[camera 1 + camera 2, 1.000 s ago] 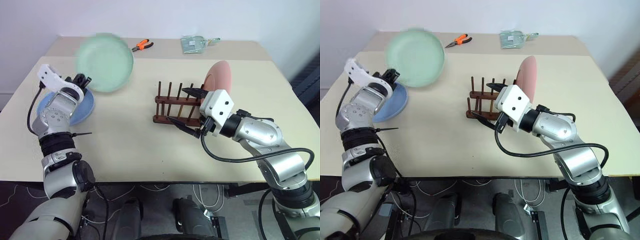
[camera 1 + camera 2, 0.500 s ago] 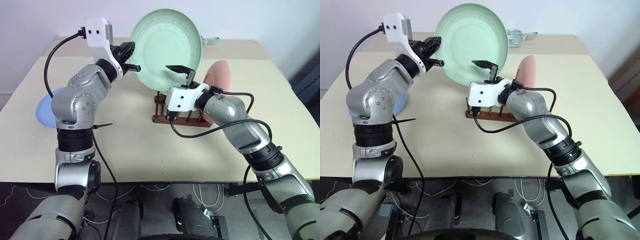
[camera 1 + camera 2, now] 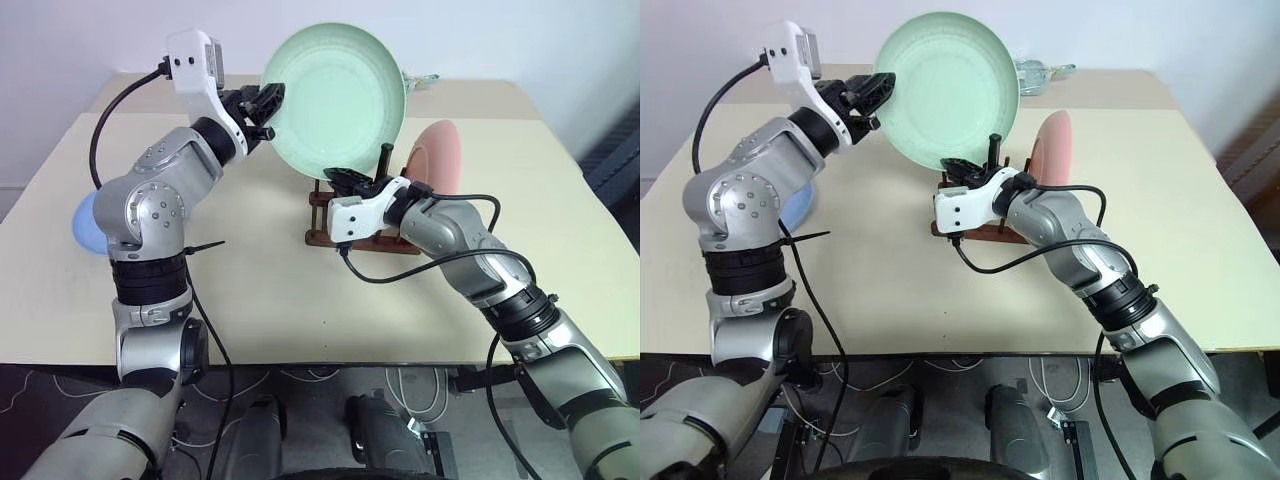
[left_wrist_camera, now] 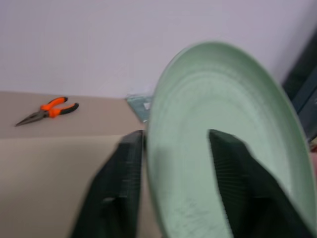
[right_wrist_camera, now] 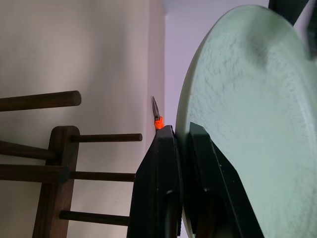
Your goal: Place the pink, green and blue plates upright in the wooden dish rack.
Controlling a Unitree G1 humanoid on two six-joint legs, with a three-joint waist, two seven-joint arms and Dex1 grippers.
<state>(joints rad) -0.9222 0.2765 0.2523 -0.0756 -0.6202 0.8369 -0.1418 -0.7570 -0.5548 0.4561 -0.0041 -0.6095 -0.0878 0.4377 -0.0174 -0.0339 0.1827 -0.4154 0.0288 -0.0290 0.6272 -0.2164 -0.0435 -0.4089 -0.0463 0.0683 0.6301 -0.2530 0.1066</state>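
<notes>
The green plate (image 3: 335, 98) is up in the air at the top middle of the frame, standing on its edge above the wooden dish rack (image 3: 362, 222). The right gripper (image 5: 184, 144) is pinched tight on the plate's bottom rim, one finger on each side. The left gripper (image 4: 173, 163) is at the plate's left rim. Its fingers (image 4: 233, 173) stand apart, one on each side of the rim, and do not squeeze it.

The pink plate (image 3: 440, 160) stands upright at the right end of the rack, near the middle of the frame. The blue plate (image 3: 85, 222) lies flat on the bench (image 3: 250, 300) at the left, partly hidden behind the left arm.

Orange pliers (image 4: 47, 110) lie on the bench far behind the plate, and a small packet (image 3: 1040, 72) sits at the back.
</notes>
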